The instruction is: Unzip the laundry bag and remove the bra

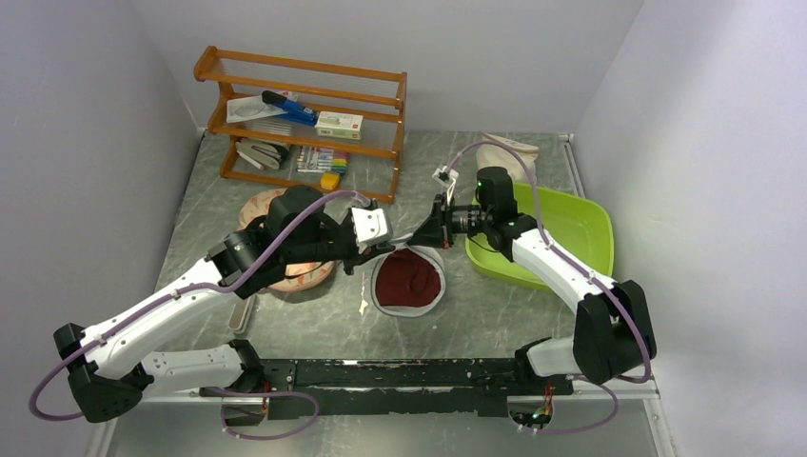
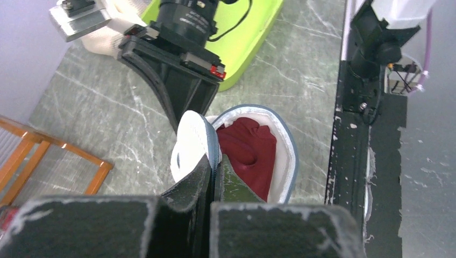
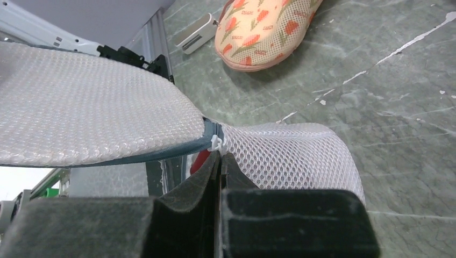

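The laundry bag point(image 1: 411, 310) hangs unzipped above the table point(image 1: 314, 324) beside the green tray point(image 1: 571, 224). The left claw point(image 2: 215, 161) and right claw point(image 3: 219, 158) both pinch its rim. The maroon bra point(image 2: 250, 148) sits inside, not yet removed.

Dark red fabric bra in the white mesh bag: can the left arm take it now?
Probably not yet. The white mesh laundry bag is open and the dark red bra lies uncovered, but the left gripper is shut on the raised lid's rim; it must release first.
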Controlling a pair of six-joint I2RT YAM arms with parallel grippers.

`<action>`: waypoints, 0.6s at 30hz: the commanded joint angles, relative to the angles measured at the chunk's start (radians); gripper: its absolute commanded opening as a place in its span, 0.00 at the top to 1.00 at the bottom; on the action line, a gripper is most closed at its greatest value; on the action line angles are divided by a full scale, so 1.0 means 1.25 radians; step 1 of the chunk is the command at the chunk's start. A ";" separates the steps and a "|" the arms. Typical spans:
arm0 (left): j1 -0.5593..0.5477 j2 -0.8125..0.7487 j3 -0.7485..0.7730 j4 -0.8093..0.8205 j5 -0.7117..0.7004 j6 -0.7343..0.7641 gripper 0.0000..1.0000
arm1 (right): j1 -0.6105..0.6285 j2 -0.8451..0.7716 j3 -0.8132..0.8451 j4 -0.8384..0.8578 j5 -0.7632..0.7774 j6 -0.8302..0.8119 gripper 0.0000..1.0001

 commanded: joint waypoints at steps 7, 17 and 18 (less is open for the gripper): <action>0.004 0.038 0.023 0.099 -0.213 -0.211 0.93 | -0.006 -0.075 0.065 -0.213 0.382 0.040 0.77; 0.062 0.065 0.035 -0.021 -0.246 -0.594 0.93 | 0.046 -0.159 0.088 -0.403 0.528 0.037 0.46; 0.074 0.054 0.027 -0.017 -0.232 -0.606 0.93 | 0.063 -0.165 0.085 -0.404 0.529 0.043 0.44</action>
